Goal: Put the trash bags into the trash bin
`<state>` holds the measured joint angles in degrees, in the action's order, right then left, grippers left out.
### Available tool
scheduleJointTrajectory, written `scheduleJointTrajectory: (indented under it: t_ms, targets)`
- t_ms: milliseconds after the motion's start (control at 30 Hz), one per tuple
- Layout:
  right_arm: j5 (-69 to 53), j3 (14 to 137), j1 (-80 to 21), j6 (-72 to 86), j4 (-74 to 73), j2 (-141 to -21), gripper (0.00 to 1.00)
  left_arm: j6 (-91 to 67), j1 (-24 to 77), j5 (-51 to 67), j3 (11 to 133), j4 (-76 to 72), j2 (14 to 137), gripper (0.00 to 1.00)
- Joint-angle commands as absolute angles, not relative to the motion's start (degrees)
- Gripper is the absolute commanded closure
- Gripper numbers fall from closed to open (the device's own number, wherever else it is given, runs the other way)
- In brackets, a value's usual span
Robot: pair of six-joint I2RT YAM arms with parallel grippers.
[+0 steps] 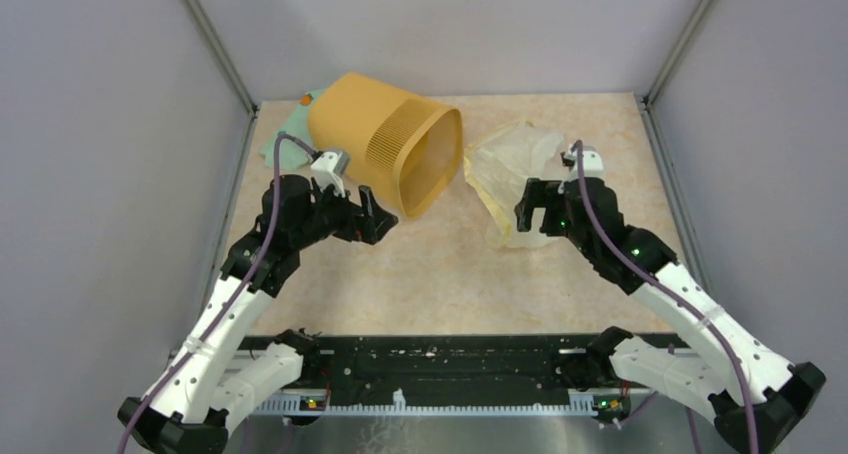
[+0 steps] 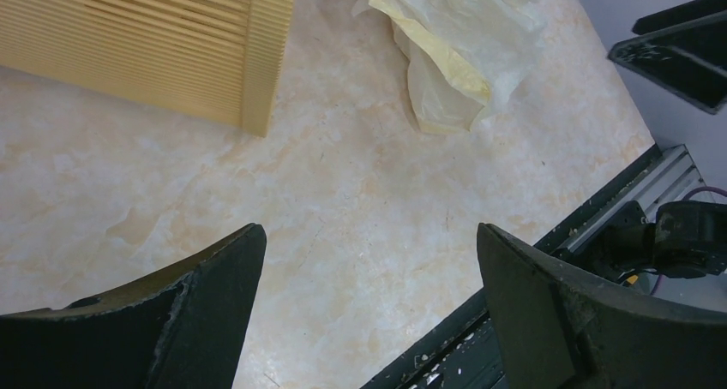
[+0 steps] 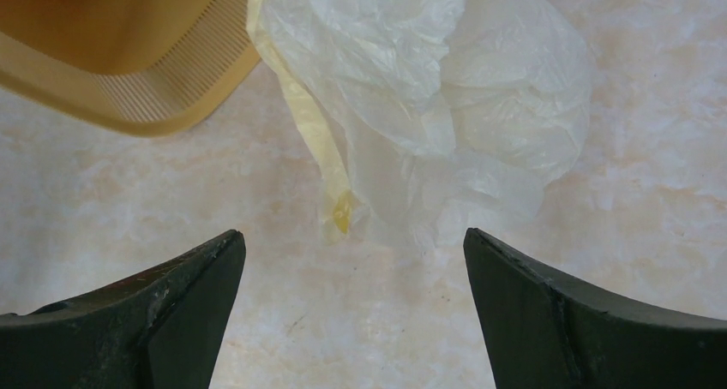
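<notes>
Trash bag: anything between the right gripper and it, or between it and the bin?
Nothing visible. The open right gripper faces the trash bag across bare table, and the trash bin lies on its side, its mouth beside the bag.

Left hand (image 1: 377, 216), right hand (image 1: 534, 210) — both spread wide

There are 1 trash bin (image 1: 375, 139), 1 trash bag (image 1: 510, 164) and 1 green cloth (image 1: 266, 152).

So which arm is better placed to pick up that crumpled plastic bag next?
Probably the right. The right pincer hangs open just above the bag, while the left pincer sits by the tipped-over bin, farther away.
</notes>
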<state>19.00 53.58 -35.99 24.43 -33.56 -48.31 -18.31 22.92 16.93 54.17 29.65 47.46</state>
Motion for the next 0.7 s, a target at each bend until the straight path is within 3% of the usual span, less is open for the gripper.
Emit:
scheduleJointTrajectory:
  t_ms: [0, 400, 667]
  targets:
    - [20.69, 51.89, -35.96, 21.48, -25.58, -52.90, 0.01, -18.90, 23.03, 21.31, 53.88, 25.09, 49.22, 0.01]
    - [18.10, 48.55, -38.62, 22.80, -17.80, -62.16, 0.16, -22.06, 23.11, 27.32, 49.36, 19.96, 49.15, 0.01]
    - [22.48, 46.91, -39.20, 20.85, -10.26, -70.21, 0.18, -23.33, 23.46, 27.72, 47.68, 18.46, 48.93, 0.01]
